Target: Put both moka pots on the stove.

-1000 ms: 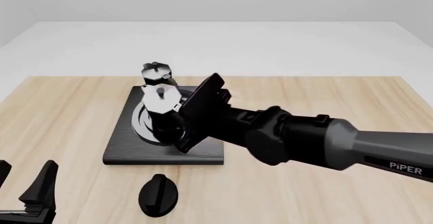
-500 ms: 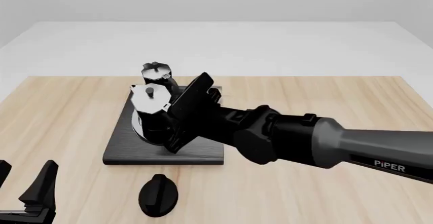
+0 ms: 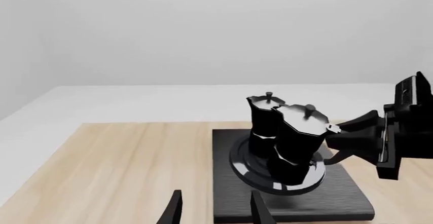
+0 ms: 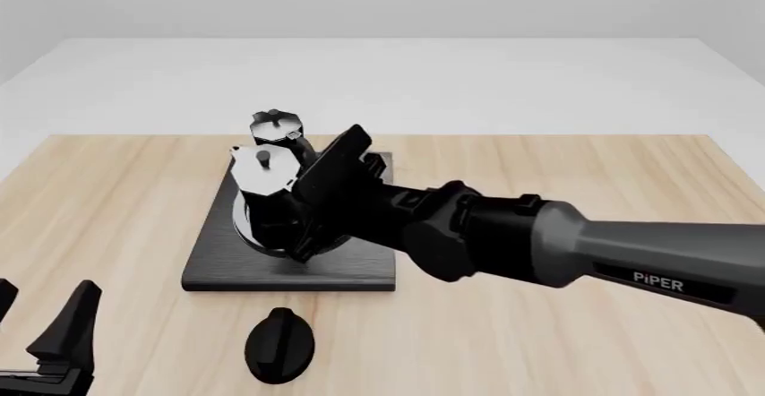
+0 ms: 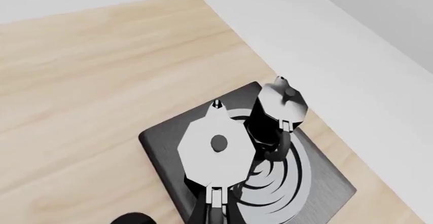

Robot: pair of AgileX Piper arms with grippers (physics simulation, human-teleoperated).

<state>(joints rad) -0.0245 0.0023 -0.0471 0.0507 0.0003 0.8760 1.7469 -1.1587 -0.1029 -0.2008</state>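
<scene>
The right gripper (image 4: 301, 208) reaches across the stove (image 4: 215, 266) and is pinched on the black side handle of the nearer moka pot (image 4: 268, 201). That pot stands upright on the stove's silver rings, directly in front of the fingertips. In the right wrist view its silvery eight-sided lid (image 5: 216, 150) fills the space just ahead of the fingers. The second moka pot (image 4: 279, 132) stands just beyond the held one, upright on the far edge of the stove, the two so close that whether they touch cannot be told. A black oval knob (image 4: 279, 344) lies on the wooden table (image 4: 574, 342) near the stove's front edge. The left gripper (image 4: 42, 338) sits low, well apart from the stove, its fingers spread with nothing between them.
</scene>
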